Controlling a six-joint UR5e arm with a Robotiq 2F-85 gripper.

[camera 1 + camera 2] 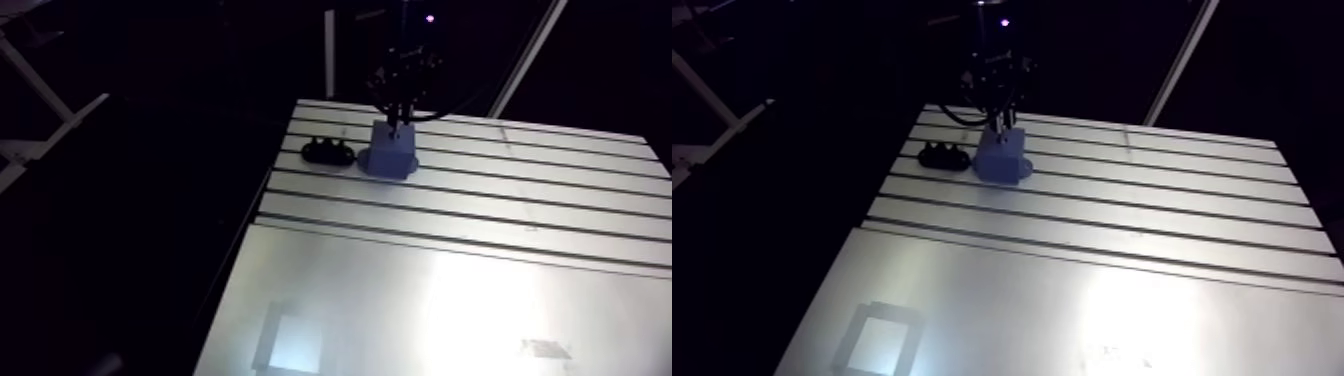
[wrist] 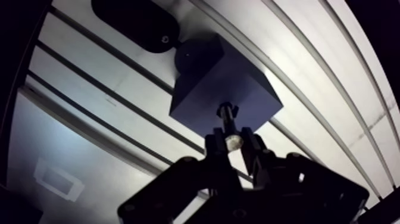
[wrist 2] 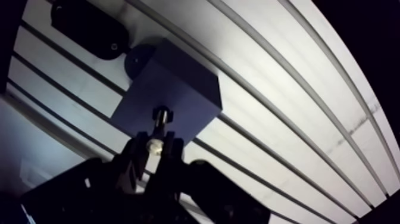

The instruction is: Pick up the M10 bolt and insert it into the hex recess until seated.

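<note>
The slotted aluminium table point(image 1: 480, 290) is lying under the gripper. Its bare metal is throwing back a hard glare, and its long grooves are running across beneath the work. Directly below the gripper a dark blue block point(image 2: 202, 89) is sitting on the table. Going by the task, it is carrying the hex recess, though the recess itself is hiding under the bolt's lower end. Past the block, on the side away from the gripper, a black oblong fixture point(image 2: 134, 24) is lying just beside it. Whether the two are touching, I cannot tell.

The gripper point(image 2: 233, 143) is hanging over the block's top face, its fingers drawn narrow and clamping the M10 bolt point(image 2: 225, 122) by its upper end. The bolt is pointing down from the fingers, and its lower end is meeting the block near the middle of the top face. It is not clear whether it is seated or only resting there.

The bolt is likely handling as a stiff, hard, dense little piece, not fragile but smooth enough to twist between the pads. A hold high on the shank, kept square, is leaving the entering end free. The flats may be needing alignment before it drops.

The table is looking hard and slick, so a sideways push could be shifting the block if it is not fastened. Only the black fixture is crowding the block.
</note>
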